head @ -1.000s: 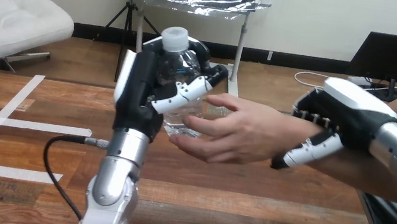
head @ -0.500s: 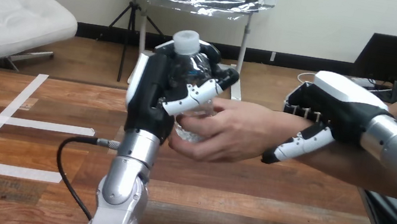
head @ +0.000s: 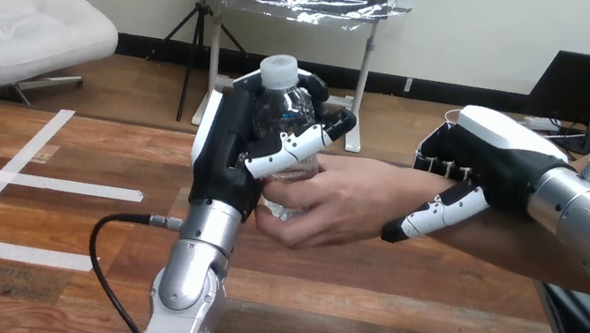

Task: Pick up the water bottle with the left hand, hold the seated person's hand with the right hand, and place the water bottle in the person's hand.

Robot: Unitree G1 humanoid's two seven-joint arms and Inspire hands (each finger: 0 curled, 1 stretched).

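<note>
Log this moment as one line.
left hand grips water bottle upright | right hand curled round person's wrist | person's hand on bottle's lower part

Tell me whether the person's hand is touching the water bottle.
Touching. The head view shows the person's hand closed on the lower part of the water bottle, with no gap, while the left hand grips it higher up.

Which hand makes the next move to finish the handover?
Left, probably: the left hand is curled round the water bottle, and the person's hand wraps its lower part, so it need only let go. The right hand clasps the person's wrist.
</note>
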